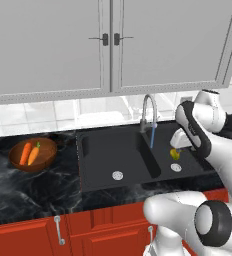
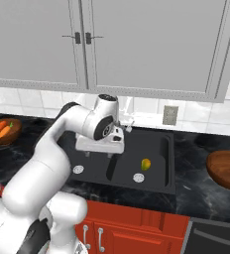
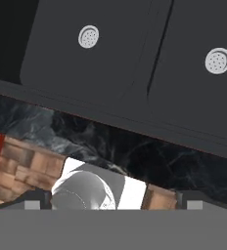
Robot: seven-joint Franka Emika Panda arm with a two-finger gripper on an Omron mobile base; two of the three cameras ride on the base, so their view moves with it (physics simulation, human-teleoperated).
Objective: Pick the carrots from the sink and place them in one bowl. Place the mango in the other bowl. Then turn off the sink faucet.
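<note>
Overhead, the tool (image 2: 98, 155) hung above the sink (image 2: 161, 149), spread wide and holding nothing, its two dark tips pointing down over the divider between the basins. Open room lay all around it, with nothing touching either finger. Below it, the sink was a matte black double basin with squared walls and a small round silver drain in each half. The mango (image 2: 145, 164), a small roundish yellow-green fruit, lay in the right basin just beside that basin's drain (image 2: 138, 177), clear of the walls. A slim silver faucet (image 1: 148, 114) arched high over the back rim, and a thin blue stream fell from its spout into the sink. Dark, glossy marbled stone formed the table (image 1: 33, 190) on both sides. To the left, well apart from the sink, a shallow brown wooden bowl (image 1: 47, 159) held the two orange carrots (image 1: 30, 153) side by side. Far to the right, a second wooden bowl (image 2: 227, 170) sat near the picture's edge.
</note>
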